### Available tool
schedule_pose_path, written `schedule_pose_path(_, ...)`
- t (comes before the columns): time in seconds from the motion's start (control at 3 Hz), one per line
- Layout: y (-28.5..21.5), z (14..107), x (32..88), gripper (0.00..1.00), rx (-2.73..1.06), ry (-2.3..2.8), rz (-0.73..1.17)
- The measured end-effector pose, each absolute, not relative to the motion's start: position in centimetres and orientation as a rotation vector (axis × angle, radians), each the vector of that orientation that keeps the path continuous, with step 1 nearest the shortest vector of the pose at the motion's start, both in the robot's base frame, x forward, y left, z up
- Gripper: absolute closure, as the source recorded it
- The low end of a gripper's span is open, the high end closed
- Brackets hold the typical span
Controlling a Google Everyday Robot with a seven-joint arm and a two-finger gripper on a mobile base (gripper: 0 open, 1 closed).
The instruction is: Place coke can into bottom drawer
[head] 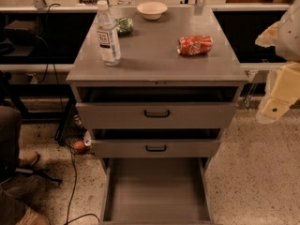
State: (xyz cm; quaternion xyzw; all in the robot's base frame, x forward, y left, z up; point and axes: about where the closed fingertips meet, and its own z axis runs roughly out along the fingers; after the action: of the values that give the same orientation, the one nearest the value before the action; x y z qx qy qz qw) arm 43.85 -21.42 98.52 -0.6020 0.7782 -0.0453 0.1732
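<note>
A clear water bottle [108,34] stands on the gray cabinet top [154,67], with a cream bowl [152,10] and a green packet [124,25] behind it. Cables [71,182] trail over the speckled floor [253,172].

Coke can [194,45]: white lettering on red, on the can lying on its side on the cabinet top [154,64]; the words cannot be read.
Water bottle [108,34]: white label with dark print, illegible.
Gripper [277,97]: at the right edge, beside the cabinet, no markings readable.

Coke can [194,45] sideways on cabinet [154,62], bottom drawer [157,191] open, gripper [275,104] right
</note>
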Motion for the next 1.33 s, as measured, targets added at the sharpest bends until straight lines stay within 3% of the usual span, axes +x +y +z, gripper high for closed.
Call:
schedule_pose_path(0.67,-21.5,98.6,46.2,0.00,-1.703,2.169,-0.139)
schedule_pose_path(1.33,-21.9,96.6,55.5,0.00,-1.620,2.091,-0.110)
